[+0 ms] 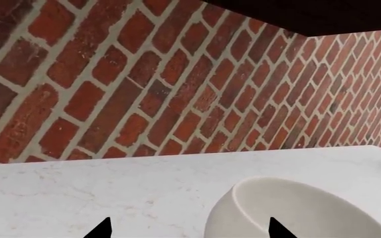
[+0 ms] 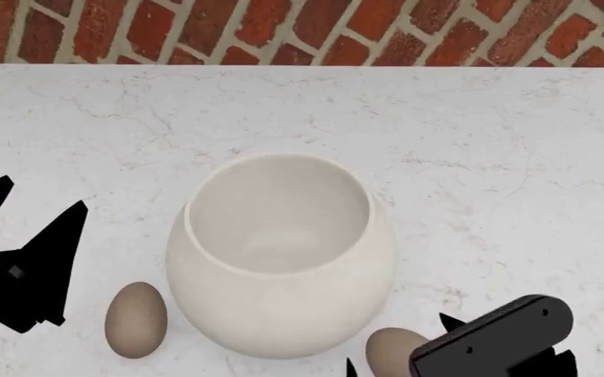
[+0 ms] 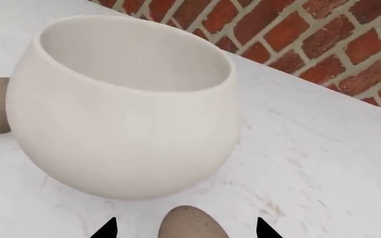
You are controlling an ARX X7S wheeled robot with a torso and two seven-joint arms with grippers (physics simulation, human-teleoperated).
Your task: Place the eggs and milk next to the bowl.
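Two eggs are seen lying on a white marble counter [image 2: 511, 141], one on each side of the bowl [image 2: 280, 259], with a red brick wall [image 2: 280, 27] running behind the counter's far edge. The bowl, cream-white and round-bellied, stands upright near the counter's near edge, and its mouth is seen to hold nothing. In the left wrist view a dark slab [image 1: 322, 15] is seen overhead against the wall.

The left gripper [image 2: 13, 251] is shown as a black shape at the bowl's left, apart from the bowl and from the left egg [image 2: 136, 320]; its fingers are spread and nothing is held between them. In the left wrist view its two tips are seen wide apart over the counter, with the bowl's rim just beyond one of them.

The right gripper [image 2: 401, 345] is held low at the bowl's right front. Its fingers are parted, with the right egg [image 2: 394, 352] lying between them on the counter; in the right wrist view the tips stand clear of the egg on both sides, so the egg is not gripped.

The left egg lies just beside the bowl's lower left, and the right egg lies just beside its lower right. Whether either egg touches the bowl cannot be told. The milk is not shown in any view.
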